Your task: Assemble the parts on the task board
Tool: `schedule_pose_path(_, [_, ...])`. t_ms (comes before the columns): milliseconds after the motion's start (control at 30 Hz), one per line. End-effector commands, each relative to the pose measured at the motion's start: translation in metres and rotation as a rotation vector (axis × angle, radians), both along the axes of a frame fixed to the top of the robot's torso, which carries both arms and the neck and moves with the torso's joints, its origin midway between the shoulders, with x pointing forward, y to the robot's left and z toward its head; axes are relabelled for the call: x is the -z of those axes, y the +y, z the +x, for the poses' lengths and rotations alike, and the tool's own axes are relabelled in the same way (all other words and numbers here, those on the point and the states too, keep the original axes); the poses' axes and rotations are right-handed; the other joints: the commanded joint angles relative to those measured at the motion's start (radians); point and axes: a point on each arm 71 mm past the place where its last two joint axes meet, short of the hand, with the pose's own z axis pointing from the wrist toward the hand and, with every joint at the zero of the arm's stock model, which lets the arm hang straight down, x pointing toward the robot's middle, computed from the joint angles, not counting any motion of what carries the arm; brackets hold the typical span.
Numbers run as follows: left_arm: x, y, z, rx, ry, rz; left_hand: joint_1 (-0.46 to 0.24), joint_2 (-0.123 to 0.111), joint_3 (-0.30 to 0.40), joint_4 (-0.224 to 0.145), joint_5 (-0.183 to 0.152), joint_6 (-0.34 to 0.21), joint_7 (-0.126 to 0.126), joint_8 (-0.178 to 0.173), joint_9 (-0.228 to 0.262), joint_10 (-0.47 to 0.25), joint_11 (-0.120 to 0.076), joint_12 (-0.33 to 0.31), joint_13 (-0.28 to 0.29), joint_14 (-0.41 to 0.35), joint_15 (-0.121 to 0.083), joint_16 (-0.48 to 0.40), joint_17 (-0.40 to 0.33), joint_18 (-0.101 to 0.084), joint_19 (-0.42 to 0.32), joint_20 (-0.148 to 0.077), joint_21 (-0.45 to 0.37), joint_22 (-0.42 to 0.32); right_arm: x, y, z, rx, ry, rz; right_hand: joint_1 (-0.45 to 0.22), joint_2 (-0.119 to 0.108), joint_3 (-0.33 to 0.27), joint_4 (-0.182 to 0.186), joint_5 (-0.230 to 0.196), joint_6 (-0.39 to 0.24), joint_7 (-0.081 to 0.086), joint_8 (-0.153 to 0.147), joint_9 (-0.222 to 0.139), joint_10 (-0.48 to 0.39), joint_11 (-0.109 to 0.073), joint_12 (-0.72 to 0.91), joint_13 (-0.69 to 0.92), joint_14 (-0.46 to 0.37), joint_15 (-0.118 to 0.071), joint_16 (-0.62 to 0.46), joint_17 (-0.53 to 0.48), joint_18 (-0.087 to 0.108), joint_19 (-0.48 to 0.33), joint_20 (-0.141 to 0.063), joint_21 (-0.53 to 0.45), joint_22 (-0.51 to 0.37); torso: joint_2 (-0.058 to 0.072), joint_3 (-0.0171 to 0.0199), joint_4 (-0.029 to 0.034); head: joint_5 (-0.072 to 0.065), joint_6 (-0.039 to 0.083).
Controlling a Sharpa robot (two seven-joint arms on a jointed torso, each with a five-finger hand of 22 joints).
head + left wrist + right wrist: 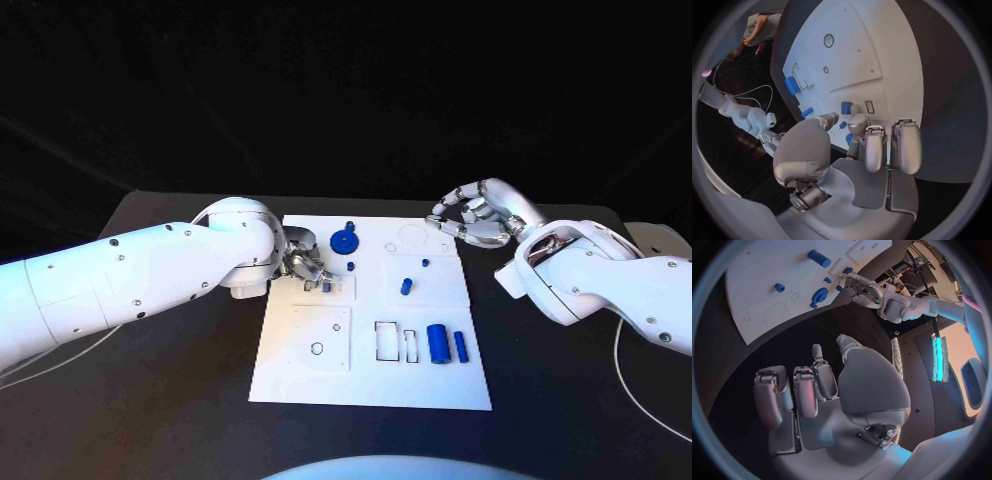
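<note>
A: Right, where's the left silver hand?

B: Low over the left edge of the flat white task board, fingers curled down beside a small blue peg. Whether it grips anything, I cannot tell.

A: Right silver hand?

B: Raised off the board's far right corner, fingers curled in, holding nothing.

A: Parts?

B: Round blue gear-like disc near the far edge; small blue block mid-board; blue cylinder and slim blue bar side by side at the near right.
</note>
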Motion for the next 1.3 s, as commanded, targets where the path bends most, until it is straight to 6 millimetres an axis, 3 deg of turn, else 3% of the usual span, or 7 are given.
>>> schedule_pose_path(33, [-0.004, -0.001, -0.001, -0.012, -0.018, -0.033, -0.001, -0.015, -0.012, 0.001, 0.002, -0.005, 0.004, -0.01, -0.004, -0.011, 0.001, -0.006, -0.003, 0.098, 0.008, -0.005, 0.243, -0.003, 0.036, 0.008, -0.007, 0.02, -0.001, 0.0, 0.0, -0.006, -0.013, -0.005, -0.01, 0.002, -0.007, 0.001, -0.004, -0.008, -0.002, 0.007, 0.002, 0.0, -0.006, -0.003, 0.102, 0.09, -0.004, -0.005, 0.207, -0.014, 0.103, -0.003, 0.002, 0.262, 0.0, -0.0009, 0.0012, 0.0, 0.0])
schedule_pose_path(300, [-0.008, 0.002, -0.003, -0.03, -0.034, -0.066, 0.003, -0.013, -0.026, 0.001, 0.005, -0.011, 0.01, -0.028, -0.017, -0.021, 0.007, -0.015, -0.018, 0.098, 0.013, -0.006, 0.243, -0.003, 0.036, 0.013, -0.008, 0.019, 0.0, 0.0, 0.0, -0.005, -0.015, -0.004, -0.011, 0.002, -0.007, 0.001, -0.004, -0.009, -0.002, 0.007, 0.002, 0.0, -0.006, -0.003, 0.102, 0.091, -0.004, -0.005, 0.208, -0.013, 0.103, -0.004, 0.001, 0.261, 0.001, -0.0005, -0.0011, 0.002, 0.003])
schedule_pose_path(467, [-0.011, 0.003, -0.006, -0.05, -0.044, -0.112, 0.092, -0.006, -0.018, -0.009, 0.014, -0.01, 0.021, -0.059, -0.046, -0.048, 0.015, -0.041, -0.056, 0.096, 0.021, -0.009, 0.237, -0.001, 0.033, 0.021, -0.015, 0.011, 0.0, 0.0, 0.0, -0.004, -0.015, -0.004, -0.011, 0.002, -0.007, 0.001, -0.004, -0.009, -0.002, 0.007, 0.002, 0.0, -0.006, -0.003, 0.102, 0.091, -0.004, -0.005, 0.208, -0.013, 0.103, -0.004, 0.001, 0.261, 0.001, -0.0005, -0.0013, 0.0, 0.003])
schedule_pose_path(667, [-0.011, 0.003, -0.008, -0.064, -0.052, -0.142, 0.141, -0.022, -0.01, -0.013, 0.016, -0.005, 0.023, -0.07, -0.059, -0.05, 0.018, -0.042, -0.062, 0.096, 0.024, -0.01, 0.236, 0.0, 0.032, 0.024, -0.016, 0.01, 0.0, -0.001, 0.0, -0.002, -0.012, -0.005, -0.011, 0.002, -0.007, 0.001, -0.004, -0.009, -0.002, 0.007, 0.002, 0.0, -0.006, -0.003, 0.102, 0.091, -0.004, -0.005, 0.208, -0.013, 0.103, -0.004, 0.001, 0.261, 0.0, -0.0005, 0.0016, -0.002, 0.001])
schedule_pose_path(800, [-0.008, 0.003, -0.008, -0.065, -0.059, -0.136, 0.151, -0.044, -0.017, -0.005, 0.016, -0.029, 0.034, -0.09, -0.072, -0.07, 0.026, -0.059, -0.089, 0.095, 0.03, -0.01, 0.235, 0.0, 0.031, 0.028, -0.019, 0.007, 0.0, -0.001, 0.0, -0.002, -0.011, -0.005, -0.012, 0.002, -0.007, 0.0, -0.003, -0.01, -0.002, 0.007, 0.002, 0.0, -0.006, -0.003, 0.102, 0.09, -0.005, -0.005, 0.207, -0.013, 0.103, -0.004, 0.001, 0.261, 0.0, -0.0011, 0.0013, 0.001, 0.0])
schedule_pose_path(1300, [0.003, 0.003, -0.008, -0.042, -0.037, -0.079, 0.139, -0.057, -0.037, 0.003, 0.013, -0.033, 0.042, -0.103, -0.087, -0.082, 0.035, -0.065, -0.104, 0.096, 0.038, -0.01, 0.236, 0.0, 0.031, 0.035, -0.02, 0.007, 0.002, -0.001, -0.001, -0.002, -0.007, -0.005, -0.012, 0.002, -0.007, 0.0, -0.003, -0.01, -0.002, 0.007, 0.002, 0.0, -0.006, -0.003, 0.102, 0.09, -0.005, -0.005, 0.207, -0.013, 0.103, -0.004, 0.001, 0.261, 0.002, 0.0, -0.0016, 0.004, 0.002])
